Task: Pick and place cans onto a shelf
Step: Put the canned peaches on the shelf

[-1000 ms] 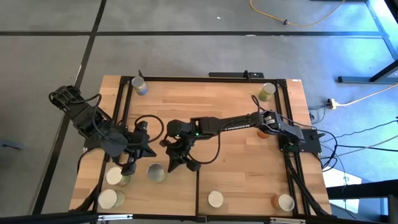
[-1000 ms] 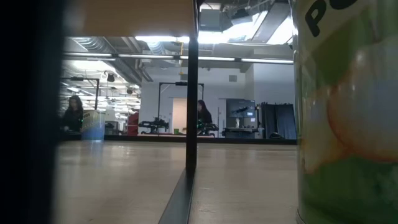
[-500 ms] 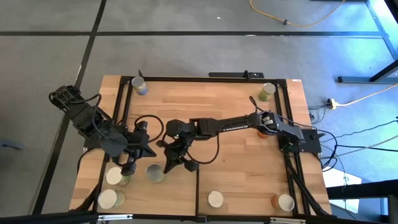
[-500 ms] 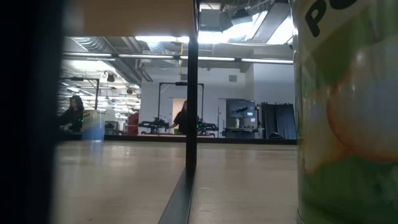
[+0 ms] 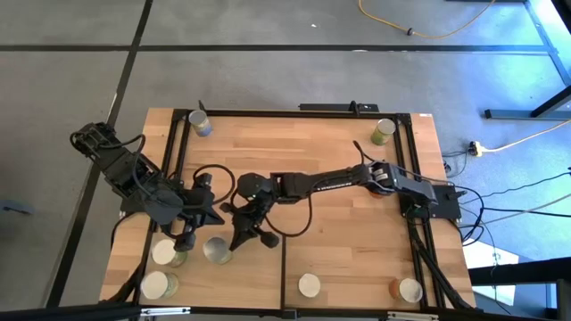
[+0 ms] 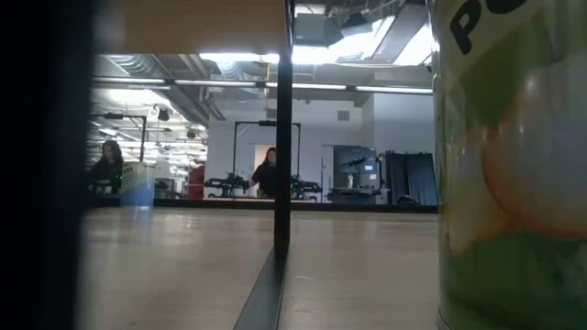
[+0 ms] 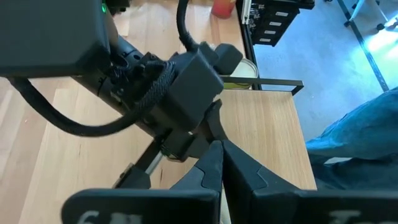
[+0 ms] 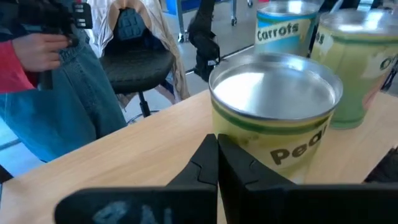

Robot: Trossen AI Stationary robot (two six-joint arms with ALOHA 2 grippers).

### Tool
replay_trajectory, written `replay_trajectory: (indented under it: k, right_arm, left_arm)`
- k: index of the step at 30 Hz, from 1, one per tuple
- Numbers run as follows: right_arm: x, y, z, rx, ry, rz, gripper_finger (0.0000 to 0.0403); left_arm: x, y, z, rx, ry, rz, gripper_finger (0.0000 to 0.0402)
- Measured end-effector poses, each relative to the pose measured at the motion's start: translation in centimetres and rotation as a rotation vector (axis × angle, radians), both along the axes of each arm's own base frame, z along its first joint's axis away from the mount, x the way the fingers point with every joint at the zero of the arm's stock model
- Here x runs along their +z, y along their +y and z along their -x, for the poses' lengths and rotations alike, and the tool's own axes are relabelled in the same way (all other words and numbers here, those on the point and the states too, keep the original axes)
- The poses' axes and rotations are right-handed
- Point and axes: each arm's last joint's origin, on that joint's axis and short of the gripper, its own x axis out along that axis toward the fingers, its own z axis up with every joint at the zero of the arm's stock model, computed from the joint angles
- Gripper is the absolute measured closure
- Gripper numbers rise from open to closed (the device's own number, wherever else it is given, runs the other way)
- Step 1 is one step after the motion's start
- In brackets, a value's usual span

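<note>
A green "Pear" can (image 5: pixel 214 250) with a silver top stands upright on the table near the front left. It is at the middle right of the right wrist view (image 8: pixel 273 118). My right gripper (image 5: pixel 243 237) reaches across from the table's right, shut, its tips (image 8: pixel 216 142) at this can's side. My left gripper (image 5: pixel 186 239) is shut and empty high above the table behind that can (image 7: pixel 219 149). Two cream-topped cans (image 5: pixel 163 252) (image 5: pixel 156 285) stand at the front left corner. The shelf's pale panel (image 7: pixel 264 137) shows beyond the right arm, and its dark upright divider (image 6: pixel 282 137) shows in the low view. My right gripper pushes the green can with its shut fingertips, which lie against the can's side wall (image 8: pixel 245 149) below the rim. The fingers come from the table's right, slanting down. The can stands upright with its bottom on the table.
Other cans stand at the far left (image 5: pixel 201 123), the far right (image 5: pixel 384 131), the front middle (image 5: pixel 309 285) and the front right (image 5: pixel 409 290). An orange one (image 5: pixel 378 189) is beside the right arm. A large green can (image 6: pixel 514 165) is close to the low camera. A person in jeans (image 8: pixel 56 93) stands beyond the table.
My right gripper has gone toward the table's left edge and a little nearer, staying shut. The green can in front of it has slid left along the table, still upright. In the room behind, a person has walked left.
</note>
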Motion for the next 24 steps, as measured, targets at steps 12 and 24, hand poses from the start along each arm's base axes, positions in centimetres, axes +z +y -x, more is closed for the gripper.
replay_trajectory:
  k: [12,24]
  right_arm:
    - [-0.7,0.3,-0.8,-0.005,-0.046,-0.039,0.0402]
    - [-1.1,1.0,-1.1,-0.015,-0.101,-0.035,0.0402]
  left_arm:
    - [0.0,0.0,0.0,0.001,0.0,0.0,0.0401]
    - [0.0,0.0,0.0,0.001,0.0,-0.001,0.0401]
